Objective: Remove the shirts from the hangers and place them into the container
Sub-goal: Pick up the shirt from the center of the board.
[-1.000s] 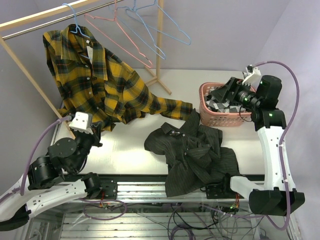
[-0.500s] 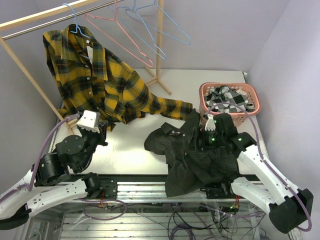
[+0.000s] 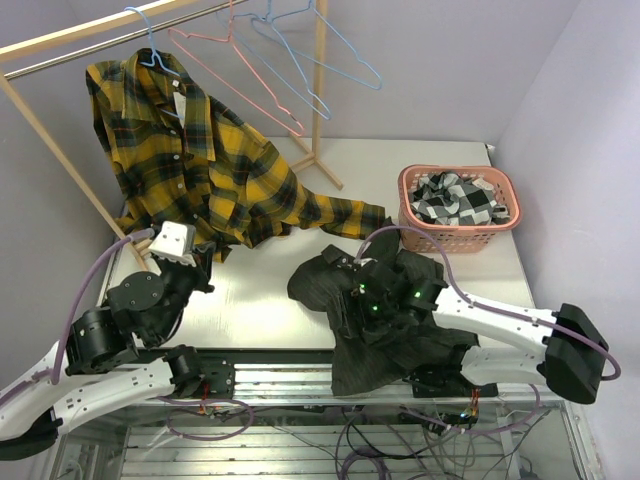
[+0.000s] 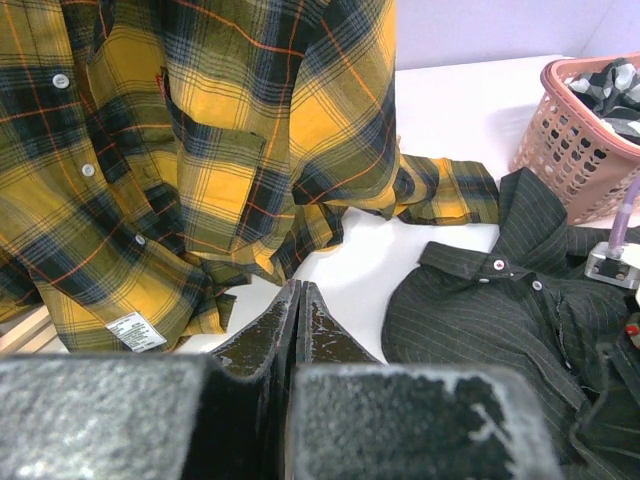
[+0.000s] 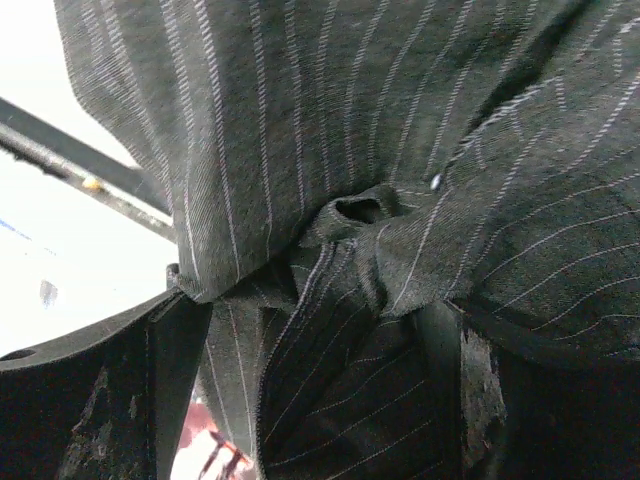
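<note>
Charcoal pinstriped shirt [image 4: 480, 330] sits bunched inside the open right claw [image 5: 312, 340], which next should pinch and carry it to the container [image 3: 450, 238] beyond; left claw [image 4: 298, 312] is closed, empty.

Robotics lab test cell. Evidence: white tabletop [image 3: 262, 292] on bare aluminium rail frame [image 3: 290, 383], loose purple cables [image 3: 205, 436] beneath, plain lilac wall panels [image 3: 450, 70] around, two white-and-black robot arms [image 3: 100, 388] mounted at near edge.

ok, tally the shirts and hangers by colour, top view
Yellow-and-black plaid fabric shirt: 1
Dark charcoal pinstriped fabric shirt: 1
Black-and-white checked fabric shirt: 1
Light blue wire hangers: 3
Pink wire hanger: 1
Total: 7
</note>
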`<act>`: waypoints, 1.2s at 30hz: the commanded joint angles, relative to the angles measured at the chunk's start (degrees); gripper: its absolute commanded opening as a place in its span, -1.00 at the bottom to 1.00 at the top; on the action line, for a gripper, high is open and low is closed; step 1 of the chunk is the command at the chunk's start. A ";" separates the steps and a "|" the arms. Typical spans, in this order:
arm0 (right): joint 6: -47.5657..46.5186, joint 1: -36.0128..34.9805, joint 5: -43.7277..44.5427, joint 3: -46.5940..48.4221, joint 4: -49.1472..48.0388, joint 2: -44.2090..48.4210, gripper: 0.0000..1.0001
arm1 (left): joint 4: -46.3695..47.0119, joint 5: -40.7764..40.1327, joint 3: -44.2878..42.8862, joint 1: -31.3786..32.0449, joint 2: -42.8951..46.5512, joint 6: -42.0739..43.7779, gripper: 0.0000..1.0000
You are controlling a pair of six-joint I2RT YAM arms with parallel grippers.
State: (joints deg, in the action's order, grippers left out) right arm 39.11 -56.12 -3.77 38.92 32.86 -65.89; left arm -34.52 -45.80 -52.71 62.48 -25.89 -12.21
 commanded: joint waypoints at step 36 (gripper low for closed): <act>-4.42 27.63 -0.99 32.54 5.75 7.06 -1.00 | -3.53 -2.63 -1.50 0.28 4.73 -0.30 -0.86</act>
State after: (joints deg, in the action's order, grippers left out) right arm 37.34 -28.67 -1.69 63.18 30.59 -59.86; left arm -38.11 -47.66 -52.80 62.48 -21.96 -12.91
